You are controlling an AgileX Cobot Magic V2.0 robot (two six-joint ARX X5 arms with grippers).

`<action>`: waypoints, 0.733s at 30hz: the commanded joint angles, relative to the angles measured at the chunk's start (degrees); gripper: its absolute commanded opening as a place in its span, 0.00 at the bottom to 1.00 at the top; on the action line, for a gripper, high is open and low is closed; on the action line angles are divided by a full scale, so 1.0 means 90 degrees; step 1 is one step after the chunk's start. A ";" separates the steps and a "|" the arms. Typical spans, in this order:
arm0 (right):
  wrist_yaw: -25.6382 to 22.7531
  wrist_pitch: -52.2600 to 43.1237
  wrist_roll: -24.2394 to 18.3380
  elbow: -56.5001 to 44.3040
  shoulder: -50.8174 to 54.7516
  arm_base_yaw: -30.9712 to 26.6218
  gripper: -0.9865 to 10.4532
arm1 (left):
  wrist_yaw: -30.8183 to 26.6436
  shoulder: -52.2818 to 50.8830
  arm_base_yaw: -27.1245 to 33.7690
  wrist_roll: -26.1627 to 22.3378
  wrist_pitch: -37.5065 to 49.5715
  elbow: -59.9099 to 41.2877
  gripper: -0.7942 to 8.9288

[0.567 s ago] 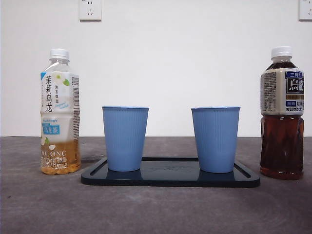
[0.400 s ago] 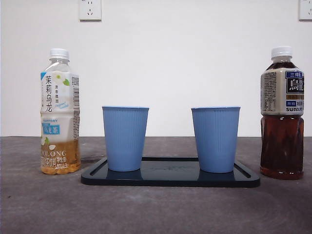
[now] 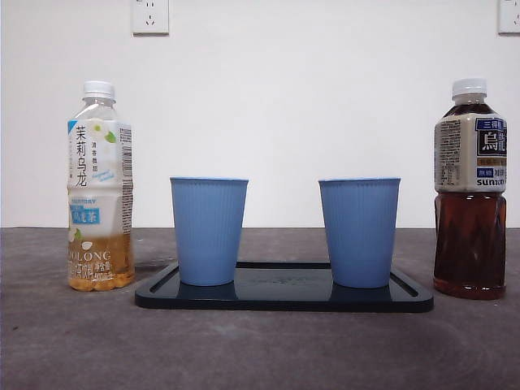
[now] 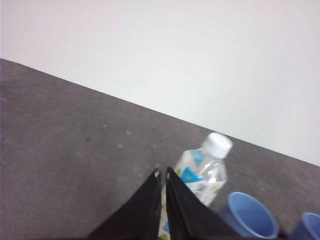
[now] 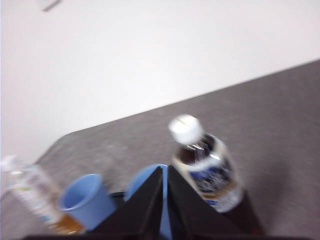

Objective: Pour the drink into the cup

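1. 2 blue cups stand upright on a dark tray (image 3: pixel 284 299) at table centre: left cup (image 3: pixel 209 231) and right cup (image 3: pixel 359 232), apart from each other. From the low front view I cannot see inside them.
2. 2 capped bottles flank the tray, each standing on the table (image 3: pixel 260 349) off the tray. Pale bottle (image 3: pixel 100 187), near the left cup, holds a low level of light tea. Dark bottle (image 3: pixel 470 188), near the right cup, is nearly full.
3. Both white caps are on. No liquid is moving.
4. Left gripper (image 4: pixel 162 175): jaws pressed together, holding nothing, above and short of the pale bottle (image 4: pixel 202 172).
5. Right gripper (image 5: pixel 164 172): jaws pressed together, holding nothing, above and short of the dark bottle (image 5: pixel 206 162); this view is blurred.
6. Neither arm shows in the front view.
7. Judgement: step in hand is the approach. Nothing is grasped, pouring not begun.
8. Next move calls for spreading a pincer, lowering it around a bottle body and closing firmly. The cap must come off before tilting over a cup.
9. Which bottle goes first, I cannot tell.
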State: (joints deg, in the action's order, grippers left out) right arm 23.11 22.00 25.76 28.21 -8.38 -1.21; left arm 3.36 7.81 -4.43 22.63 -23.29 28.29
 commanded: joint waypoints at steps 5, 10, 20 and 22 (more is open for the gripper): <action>0.0816 0.0891 -0.0571 0.1836 -0.1010 0.0002 0.10 | 0.0425 0.1192 -0.0153 -0.0408 -0.0967 0.2193 0.10; 0.1076 0.1428 -0.1209 0.3045 -0.1698 0.0126 0.10 | 0.1103 0.2110 -0.0415 -0.0765 -0.1683 0.3546 0.10; 0.1120 0.3138 -0.2657 0.4716 -0.2812 0.0957 0.10 | 0.2399 0.3140 -0.0860 -0.1365 -0.2186 0.4721 0.10; 0.1122 0.3339 -0.2856 0.4826 -0.2953 0.1120 0.10 | 0.2628 0.3181 -0.0984 -0.1406 -0.2174 0.4719 0.10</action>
State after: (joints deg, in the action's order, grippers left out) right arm 33.04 51.68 3.81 70.63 -34.24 8.27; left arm 26.04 36.03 -12.86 11.60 -43.31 69.60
